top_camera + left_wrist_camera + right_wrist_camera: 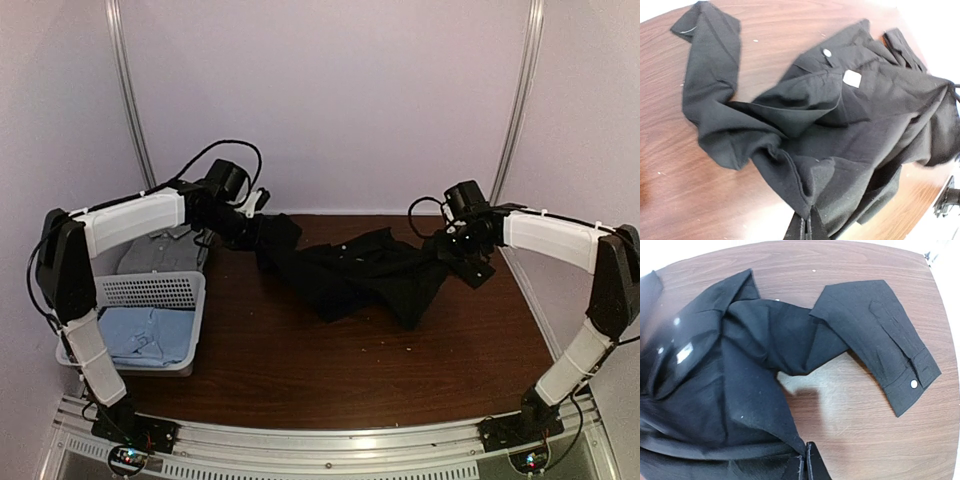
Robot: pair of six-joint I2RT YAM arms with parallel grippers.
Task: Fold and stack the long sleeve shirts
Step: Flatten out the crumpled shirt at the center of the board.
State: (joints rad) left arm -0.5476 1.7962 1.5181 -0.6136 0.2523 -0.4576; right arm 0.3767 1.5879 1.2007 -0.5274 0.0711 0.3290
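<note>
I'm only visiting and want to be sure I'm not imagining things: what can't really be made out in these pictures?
- Top view: the grey shirt is half covered by the left arm and the white basket; in or behind it, unclear.
- Top view: the black shirt is too dark to read its folds.
- Wrist views: the left gripper and right gripper are cut off by the bottom edge.

Near table (330, 370) lies open — black shirt (360, 275) spans the back, basket (150, 290) crowds the left.
</note>
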